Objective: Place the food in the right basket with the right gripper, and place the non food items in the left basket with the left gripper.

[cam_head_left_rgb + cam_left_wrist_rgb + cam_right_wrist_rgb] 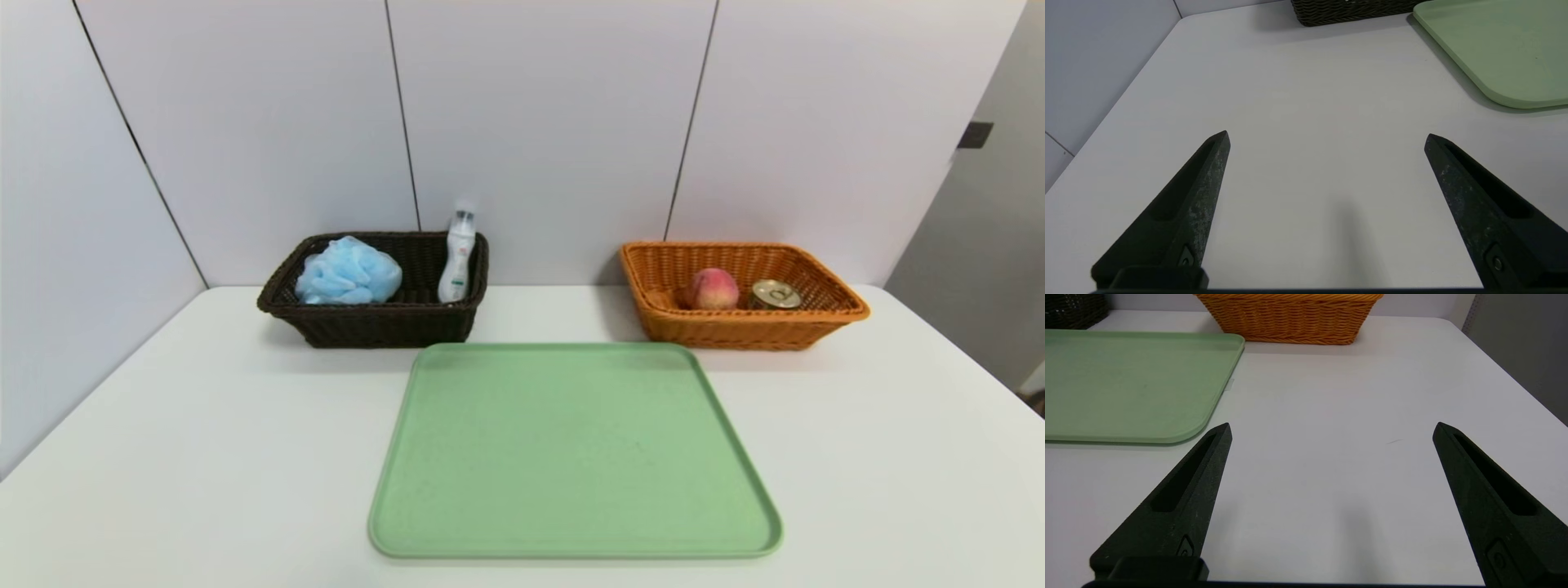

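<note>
Sitting at the back of the white desk (204, 457), the dark basket (375, 322) holds the blue bath puff (349, 272) and the white bottle (456, 257), which stands upright against the basket's right end wall with its clear cap poking above the rim. The lower parts of both are hidden behind the front wall. No marker pen can be made out; whether one lies low inside the basket cannot be told. To the right, well apart, the orange basket (739, 327) holds the peach (712, 289) and the tin can (775, 295) side by side, and only the can's gold lid shows clearly. A green tray (571, 449) lies between and in front of the two baskets. Neither arm appears in the head view. The left tool (1327, 136) hangs over bare desk with its fingers spread wide and nothing between them; only a corner of the dark basket and tray is in its view. The right tool (1332, 428) is likewise released over bare desk, with the orange basket cut off at the rim.
</note>
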Controlling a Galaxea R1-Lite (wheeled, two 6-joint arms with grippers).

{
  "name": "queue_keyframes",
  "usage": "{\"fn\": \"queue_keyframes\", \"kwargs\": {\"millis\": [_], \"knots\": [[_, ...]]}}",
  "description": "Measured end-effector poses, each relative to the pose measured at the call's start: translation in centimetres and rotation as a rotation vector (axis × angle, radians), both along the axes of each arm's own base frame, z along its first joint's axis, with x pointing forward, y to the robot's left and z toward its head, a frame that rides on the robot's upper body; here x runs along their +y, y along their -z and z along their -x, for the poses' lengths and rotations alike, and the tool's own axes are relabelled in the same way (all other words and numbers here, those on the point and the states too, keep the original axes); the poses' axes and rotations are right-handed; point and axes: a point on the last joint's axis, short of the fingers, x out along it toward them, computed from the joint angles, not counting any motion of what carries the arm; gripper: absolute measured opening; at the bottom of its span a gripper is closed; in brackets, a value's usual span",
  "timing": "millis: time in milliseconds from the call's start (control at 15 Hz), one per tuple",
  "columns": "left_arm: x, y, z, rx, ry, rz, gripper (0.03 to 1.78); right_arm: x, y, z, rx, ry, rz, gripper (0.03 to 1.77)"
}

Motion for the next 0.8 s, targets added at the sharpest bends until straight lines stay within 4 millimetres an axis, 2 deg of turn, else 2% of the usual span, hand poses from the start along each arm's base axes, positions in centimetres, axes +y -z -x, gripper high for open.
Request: {"fn": "queue_keyframes", "kwargs": {"millis": [800], "knots": [[0.03, 0.01, 0.02, -0.003, -0.011, 0.016, 1.69, -0.01, 0.04, 0.02, -0.001, 0.004, -0.045, 1.7]]}}
